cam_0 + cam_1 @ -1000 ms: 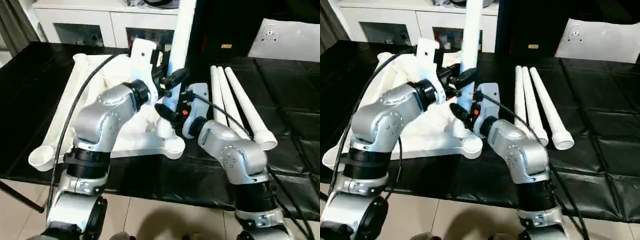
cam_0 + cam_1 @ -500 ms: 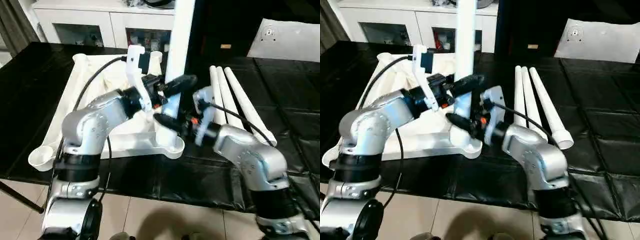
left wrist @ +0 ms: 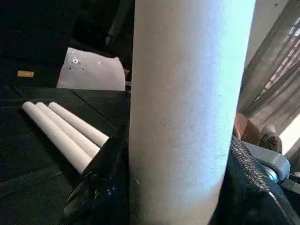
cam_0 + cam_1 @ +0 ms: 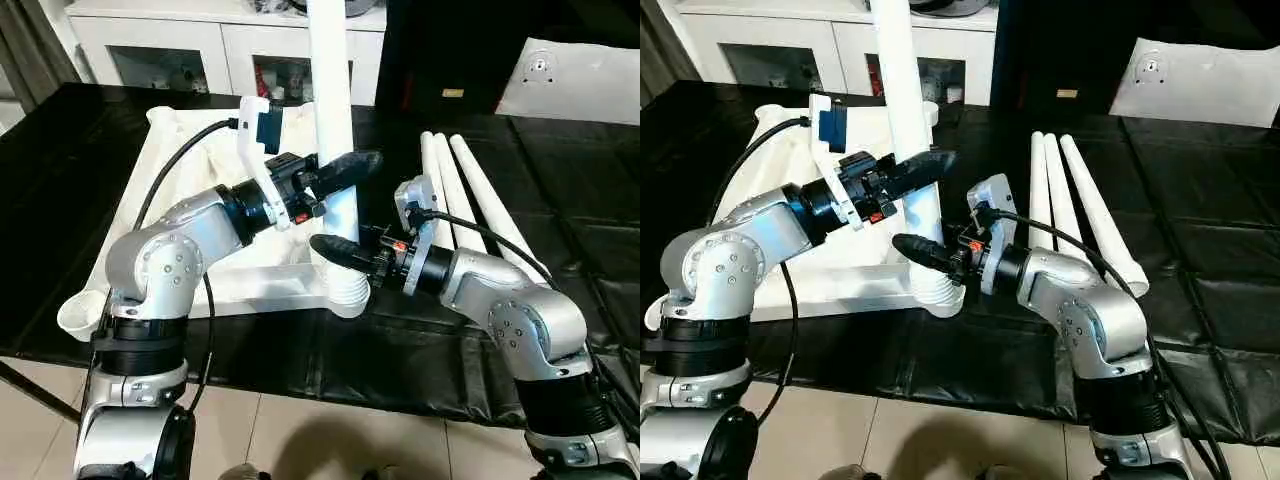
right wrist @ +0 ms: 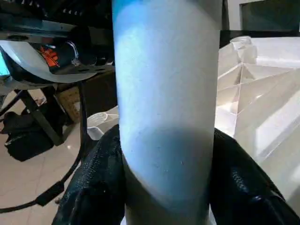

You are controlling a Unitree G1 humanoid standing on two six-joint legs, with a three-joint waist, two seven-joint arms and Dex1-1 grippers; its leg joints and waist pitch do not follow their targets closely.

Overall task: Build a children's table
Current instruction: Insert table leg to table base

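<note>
both claws are closed on the same upright leg (image 4: 333, 110): the left gripper (image 4: 345, 168) is clamped round it higher up, and the right gripper (image 4: 335, 250) is clamped round it just above its ribbed lower end, so that the shaft is seen pressed between black fingers (image 3: 105, 164) in the left wrist view and between black pads (image 5: 96, 183) in the right wrist view. the leg is held standing, slightly tilted, with its ribbed end set into the near corner socket (image 4: 347, 293) of the table top (image 4: 170, 170), which is laid upside down on the black table cover (image 4: 560, 210) so that its ribbed underside and sockets face up. the two-level grip is judged to be there to keep the long leg steady and in line while it is seated in the socket; whether it is fully home cannot be told. counted: one table top, one leg held in the socket, and three spare legs (image 4: 470, 205) laid side by side on the cover, well apart to the robot's right, within reach for the remaining corners. another empty corner socket (image 4: 80, 312) is seen at the near left of the top.
</note>
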